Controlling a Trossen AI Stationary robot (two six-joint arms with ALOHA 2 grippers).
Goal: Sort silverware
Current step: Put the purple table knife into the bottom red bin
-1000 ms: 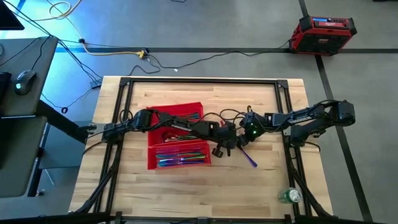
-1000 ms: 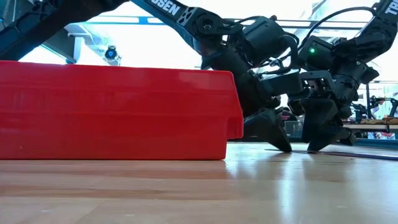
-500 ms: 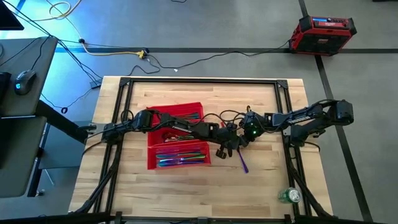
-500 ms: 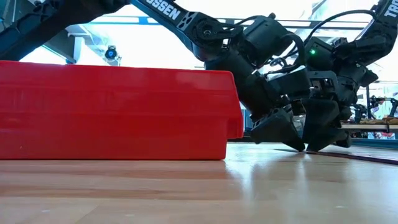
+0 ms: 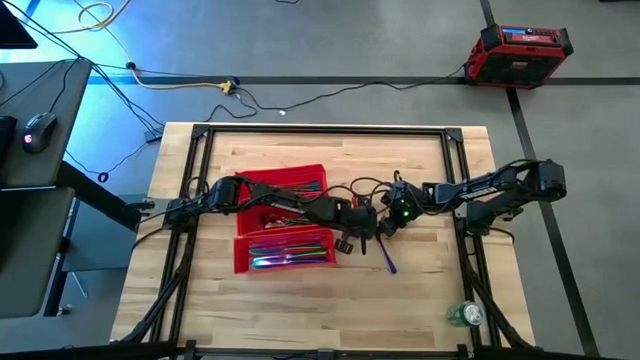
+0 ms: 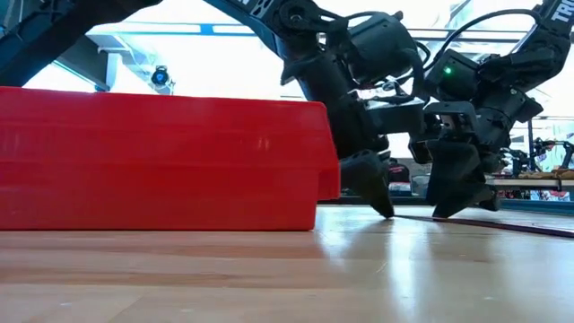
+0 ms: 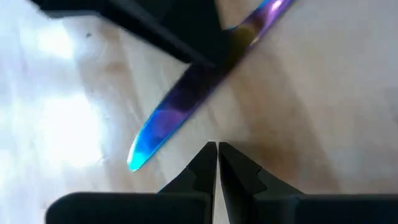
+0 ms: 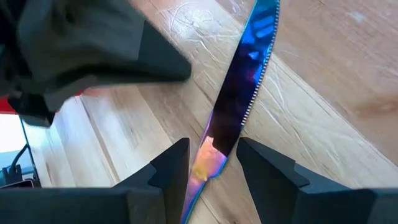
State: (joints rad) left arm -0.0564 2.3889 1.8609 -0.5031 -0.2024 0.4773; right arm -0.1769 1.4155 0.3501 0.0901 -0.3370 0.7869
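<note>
An iridescent purple-blue knife (image 5: 386, 256) lies flat on the wooden table, to the right of the red tray (image 5: 240, 262). Several more silverware pieces (image 5: 290, 257) lie in the tray's near compartment. My left gripper (image 5: 350, 242) is just right of the tray. It is shut, with its tips down at the table beside the knife's blade (image 7: 186, 99), a small gap between them. My right gripper (image 8: 211, 163) is open and points down. Its fingers stand on either side of the knife, where its blade meets the handle. My right gripper straddles the knife from above, and the knife lies flat on the table; I cannot tell whether either finger touches it. My left gripper's shut fingertips (image 6: 384, 208) come down to the tabletop beside the blade, apart from the knife.
The two grippers stand close together right of the tray (image 6: 161, 161). A green can (image 5: 465, 315) sits near the table's near right corner. Black frame rails run along the table's edges. Bare wood lies near and right of the knife.
The knife's near end has swung toward the table's left, while its far end stayed under my right gripper. My left gripper has moved left toward the tray, and the tray has slid slightly left.
</note>
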